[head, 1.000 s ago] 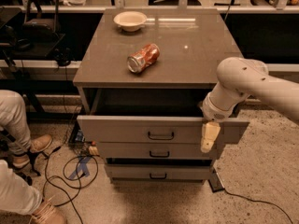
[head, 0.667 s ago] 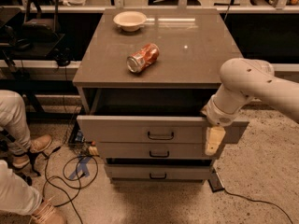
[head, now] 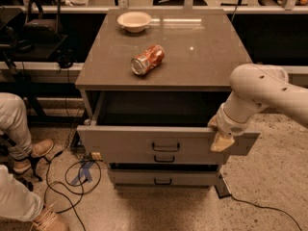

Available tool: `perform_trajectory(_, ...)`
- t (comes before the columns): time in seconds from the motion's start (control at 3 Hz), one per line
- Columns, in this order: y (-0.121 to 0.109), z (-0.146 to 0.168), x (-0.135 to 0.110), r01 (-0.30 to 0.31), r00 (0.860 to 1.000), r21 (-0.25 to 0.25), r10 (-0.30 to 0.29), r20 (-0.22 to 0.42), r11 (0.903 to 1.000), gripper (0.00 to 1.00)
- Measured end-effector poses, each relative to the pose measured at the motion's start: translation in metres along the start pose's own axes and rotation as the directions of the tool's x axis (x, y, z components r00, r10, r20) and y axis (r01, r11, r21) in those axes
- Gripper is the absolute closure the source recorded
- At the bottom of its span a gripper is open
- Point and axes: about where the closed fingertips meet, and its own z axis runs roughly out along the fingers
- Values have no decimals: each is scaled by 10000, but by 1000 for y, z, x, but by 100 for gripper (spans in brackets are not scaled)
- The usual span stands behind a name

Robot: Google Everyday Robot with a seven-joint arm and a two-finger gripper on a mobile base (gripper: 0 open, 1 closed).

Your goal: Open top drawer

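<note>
Camera view: top drawer (head: 130, 146) pulled out toward near side, front's long axis left-right, black handle (head: 165, 147) facing near; gripper (head: 221, 139) at front's right end, grip state cannot be told.

Tipped can (head: 147, 59), white bowl (head: 134, 20), person's shoe (head: 41, 148)

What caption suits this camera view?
Top drawer stands open, gripper at its front's right end; can and bowl on the cabinet top.

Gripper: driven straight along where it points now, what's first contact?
The gripper hangs at the right end of the top drawer front, pointing down. Its fingers straddle the top edge of that drawer front, so probably that, though depth is unclear.
</note>
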Motion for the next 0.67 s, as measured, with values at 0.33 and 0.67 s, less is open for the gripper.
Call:
perform_trajectory(0.33,4,-1,2,7,10000,22,-7,-11,10000,84)
perform_trajectory(0.67,21,-11,4,58,10000,380,-57,-38,9993,100)
